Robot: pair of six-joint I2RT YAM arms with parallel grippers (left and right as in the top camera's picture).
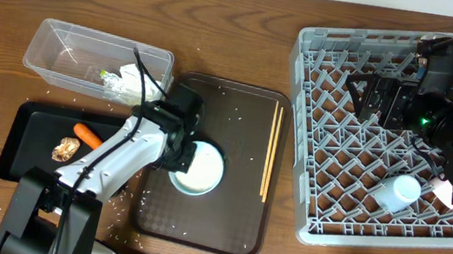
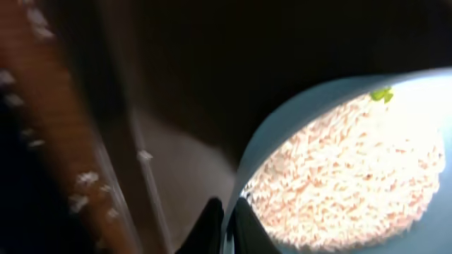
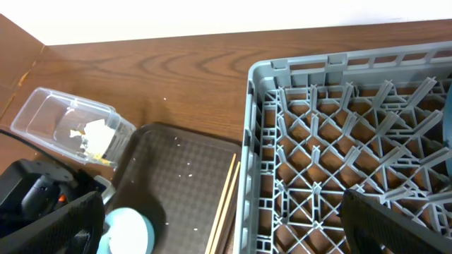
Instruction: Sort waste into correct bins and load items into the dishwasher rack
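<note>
Pinching bowl (image 1: 203,175) rim with left pincer (image 2: 226,222), fully closed. Likely step: emptying rice (image 2: 346,176). Needs lift, then tip over black tray (image 1: 30,154) left of pincer.

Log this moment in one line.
left hand: shut on rim of pale blue round bowl holding rice; right hand: open over light-grey plastic rack

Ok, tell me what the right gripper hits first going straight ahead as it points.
Most likely the dishwasher rack, its lattice near the rim; the open right gripper hangs over it. Depth is unclear.
</note>
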